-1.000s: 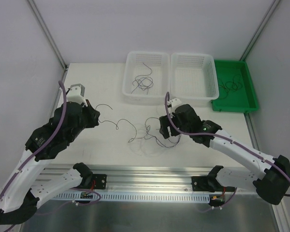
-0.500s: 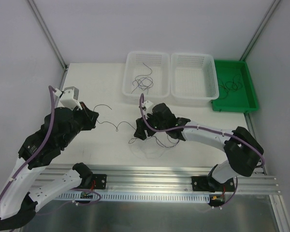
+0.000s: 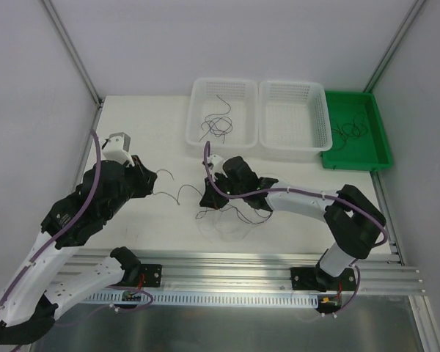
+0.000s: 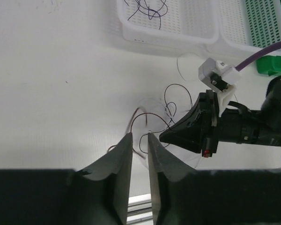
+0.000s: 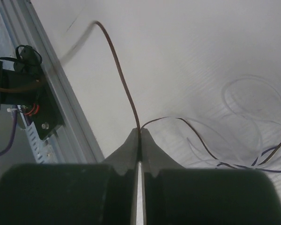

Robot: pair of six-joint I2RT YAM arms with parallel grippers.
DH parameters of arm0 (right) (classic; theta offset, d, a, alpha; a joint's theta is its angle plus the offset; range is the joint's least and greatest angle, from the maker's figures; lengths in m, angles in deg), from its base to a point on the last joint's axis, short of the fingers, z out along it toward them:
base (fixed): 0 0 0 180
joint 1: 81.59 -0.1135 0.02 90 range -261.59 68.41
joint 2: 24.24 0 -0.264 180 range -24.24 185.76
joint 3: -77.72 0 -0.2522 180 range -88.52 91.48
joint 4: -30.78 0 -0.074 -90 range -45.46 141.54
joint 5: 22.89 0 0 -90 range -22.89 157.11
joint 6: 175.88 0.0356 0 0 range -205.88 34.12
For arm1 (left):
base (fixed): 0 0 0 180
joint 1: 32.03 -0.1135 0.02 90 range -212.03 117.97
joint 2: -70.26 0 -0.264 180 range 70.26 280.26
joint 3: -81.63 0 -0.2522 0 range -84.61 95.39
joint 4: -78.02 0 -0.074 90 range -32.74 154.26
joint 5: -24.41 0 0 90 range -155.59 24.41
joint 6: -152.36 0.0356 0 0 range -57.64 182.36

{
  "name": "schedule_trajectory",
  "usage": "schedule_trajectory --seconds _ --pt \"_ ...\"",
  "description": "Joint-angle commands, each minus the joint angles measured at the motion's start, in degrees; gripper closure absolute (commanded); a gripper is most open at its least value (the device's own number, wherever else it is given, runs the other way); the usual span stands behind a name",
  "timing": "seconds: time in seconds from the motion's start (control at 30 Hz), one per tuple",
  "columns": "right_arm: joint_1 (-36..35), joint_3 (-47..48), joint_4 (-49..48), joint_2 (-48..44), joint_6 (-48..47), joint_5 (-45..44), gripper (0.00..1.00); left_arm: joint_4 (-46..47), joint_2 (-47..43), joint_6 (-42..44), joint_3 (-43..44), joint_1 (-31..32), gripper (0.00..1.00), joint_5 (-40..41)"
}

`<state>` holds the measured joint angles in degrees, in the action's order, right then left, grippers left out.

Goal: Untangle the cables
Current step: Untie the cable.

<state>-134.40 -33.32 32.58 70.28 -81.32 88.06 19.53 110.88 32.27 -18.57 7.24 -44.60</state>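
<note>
1. Cables are seen in the top external view as a loose tangle on the table. They are spread just below the fingers of the right gripper, and one thin strand is drawn out toward the left gripper.
2. Finger state is not resolved from above; it is given by the wrist views alone.
3. In the right wrist view the right gripper's fingers are seen clenched, with a brown strand pinched between their tips. From there it arcs up and away to the left. More loops lie on the table to the right of these fingers, and a metal rail runs to their left.
4. In the left wrist view the left gripper's fingers are seen slightly parted, with bare table visible through the gap. A brown loop curves just ahead of the tips; whether it is touched cannot be told. The right gripper is seen just right of these fingers, its tip aimed at them.
5. Beyond both pairs of fingers, more wires are shown in a white basket and a green tray.
</note>
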Motion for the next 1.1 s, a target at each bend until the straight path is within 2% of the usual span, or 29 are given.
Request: schedule_trajectory --seconds 0.0,0.03,0.07,0.13,0.17,0.3,0.43,0.57,0.63,0.77,0.87,1.07 --pt "-0.36 7.18 3.77 -8.81 1.94 2.78 0.99 3.06 2.26 -1.64 -3.36 -0.51 0.78 -1.04" --pt "-0.36 8.77 5.97 -10.13 2.12 2.35 0.99 3.77 2.53 -1.9 -4.24 -0.51 0.73 -1.13" --pt "-0.36 10.44 11.12 -12.58 2.56 0.6 0.99 5.25 2.97 -2.08 -5.12 -0.51 0.59 -1.13" --pt "-0.27 16.59 17.04 -14.27 2.3 -1.51 0.99 6.67 3.67 -2.7 -7.85 -0.51 0.45 -1.48" --pt "-0.18 19.04 22.63 -15.67 2.12 -4.05 0.99 7.89 4.02 -2.87 -8.55 -0.51 0.35 -1.83" --pt "1.04 29.76 32.87 -17.96 0.72 -9.08 0.99 11.15 3.07 -4.63 -12.24 -0.51 0.19 -5.95" --pt "2.1 35.22 36.57 -19.29 -1.21 -12.06 0.99 18.26 -1.76 -3.58 -16.99 -0.51 0.15 -10.96" --pt "3.07 38.13 38.95 -20.51 -1.74 -14.36 0.99 28.28 -7.47 -1.56 -24.88 -0.51 0.14 -20.44" --pt "3.51 39.01 38.51 -21.3 -1.57 -14.53 0.99 33.38 -7.92 -1.03 -27.36 -0.51 0.12 -22.99" --pt "3.95 41.91 39.39 -21.22 -1.04 -13.57 0.99 41.9 -3.46 0.03 -32.63 -0.16 0.08 -30.38" --pt "3.95 41.31 40.09 -21.13 -0.52 -12.87 0.99 49.81 0.49 1.95 -34.74 2.91 0.06 -30.58" --pt "4.04 37.27 38.86 -22.1 1.5 -11.11 0.99 66.68 9.29 11.53 -36.77 14.6 0.04 -18.89"
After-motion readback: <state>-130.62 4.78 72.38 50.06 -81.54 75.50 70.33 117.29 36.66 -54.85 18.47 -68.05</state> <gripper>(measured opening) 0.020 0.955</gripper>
